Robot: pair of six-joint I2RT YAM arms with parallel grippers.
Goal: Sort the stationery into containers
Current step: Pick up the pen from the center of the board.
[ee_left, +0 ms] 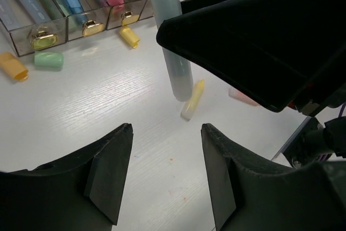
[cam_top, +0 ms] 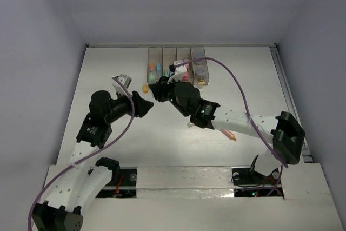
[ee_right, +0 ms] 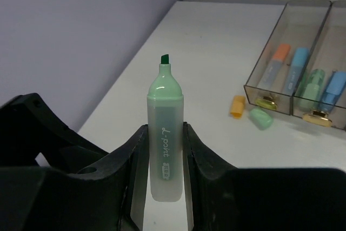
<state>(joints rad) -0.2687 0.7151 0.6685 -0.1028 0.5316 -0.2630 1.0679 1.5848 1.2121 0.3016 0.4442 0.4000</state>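
My right gripper is shut on an uncapped pale green highlighter and holds it tip up above the table; it also shows in the left wrist view. My left gripper is open and empty, close in front of the right gripper in the top view. The clear containers hold orange, blue, green and pink markers. A green cap and an orange cap lie just in front of the bins.
A yellow marker lies on the table under the held highlighter, and a yellow cap lies near the bins. A pink-orange marker lies beside the right arm. White walls enclose the table on three sides.
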